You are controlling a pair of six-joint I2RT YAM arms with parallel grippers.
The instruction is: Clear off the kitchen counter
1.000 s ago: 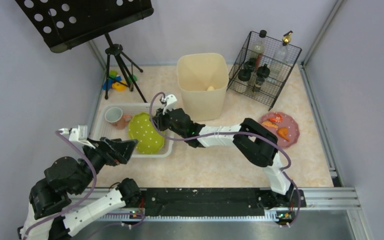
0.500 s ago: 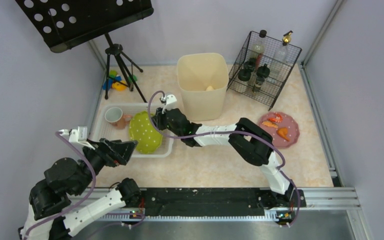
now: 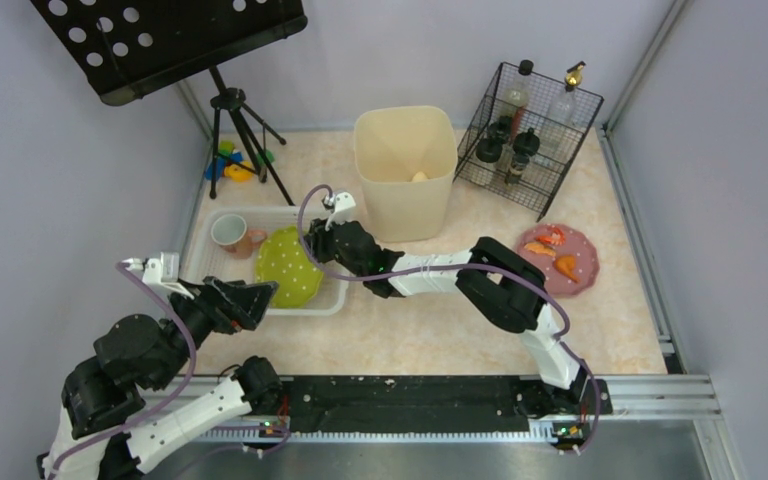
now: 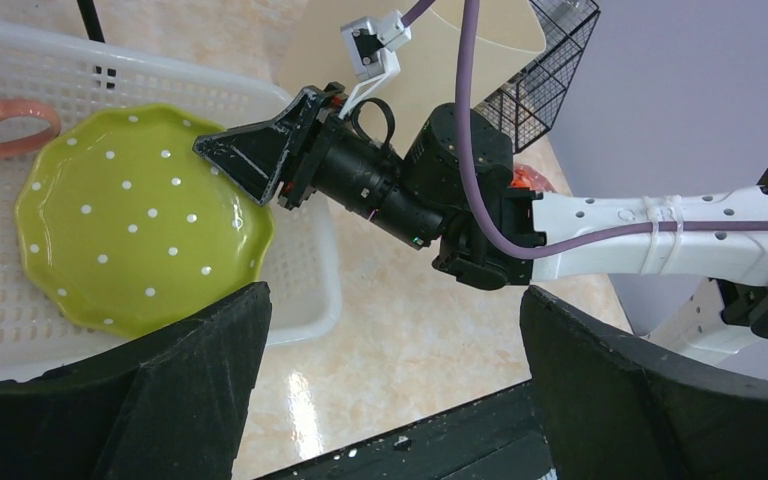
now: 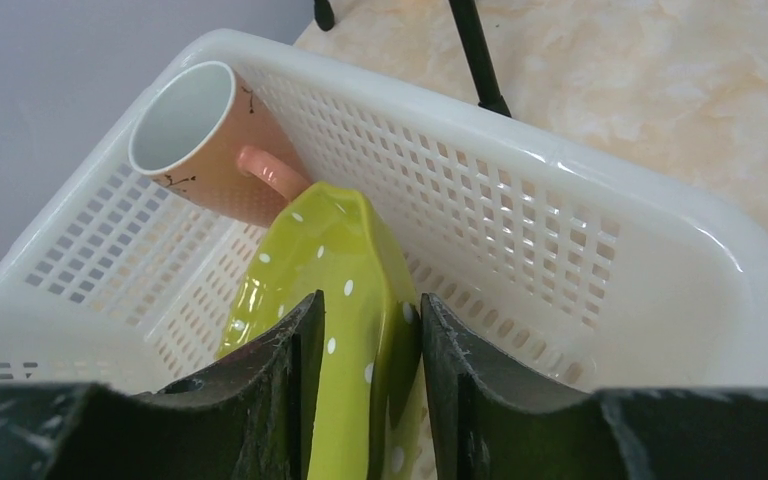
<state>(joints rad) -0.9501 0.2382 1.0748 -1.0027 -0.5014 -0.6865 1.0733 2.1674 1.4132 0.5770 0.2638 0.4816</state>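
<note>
Both arms, the left arm (image 3: 195, 412) and the right arm (image 3: 430, 268), pair white link shells dotted with small holes with chunky black joint housings. A purple cable (image 4: 471, 120) runs along each, cinched to the right one by white zip ties (image 4: 660, 222). A white bracket (image 4: 372, 42) tops each wrist. The left gripper (image 4: 392, 295) and right gripper (image 5: 365, 310) have matt black fingers shaped like wedges.

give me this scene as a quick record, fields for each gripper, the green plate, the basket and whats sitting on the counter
right gripper: one finger on each side of the green plate's rim; clamped or loose, cannot tell
left gripper: open, empty, at the basket's near side
green plate: inside the white basket, tilted
mug: in the same basket, handle toward the plate
kitchen counter: carries a pink plate with orange scraps, a cream bin and a wire rack of bottles
</note>
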